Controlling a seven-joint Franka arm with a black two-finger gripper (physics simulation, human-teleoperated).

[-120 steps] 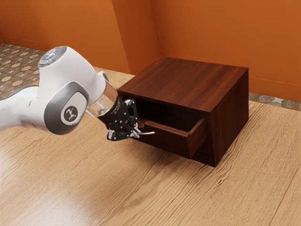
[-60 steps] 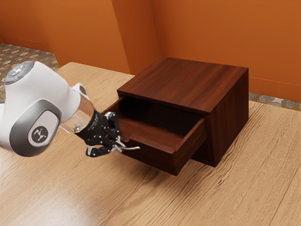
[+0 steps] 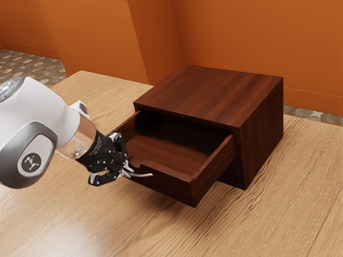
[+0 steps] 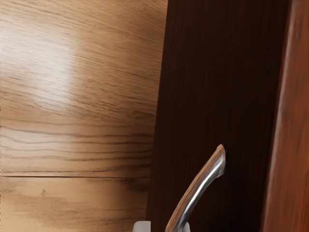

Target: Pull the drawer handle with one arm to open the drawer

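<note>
A dark wooden cabinet [image 3: 214, 96] stands on the light wooden table. Its single drawer [image 3: 171, 160] is pulled well out toward the exterior view's left, and its inside looks empty. A thin metal handle [image 3: 140, 173] sticks out of the drawer front. My black gripper [image 3: 122, 170] is shut on this handle at the drawer's front. In the wrist view the curved metal handle [image 4: 200, 186] runs from the dark drawer front [image 4: 217, 96] down toward my hand.
The cabinet sits on a wide wooden table [image 3: 241, 225]. Orange walls [image 3: 268, 32] rise behind it, and a patterned tiled floor [image 3: 27, 67] shows at the far left. My white arm [image 3: 32, 139] comes in from the exterior view's left.
My arm has drawn back toward the exterior view's left with the handle in the gripper. The drawer has slid out from slightly open to well open.
</note>
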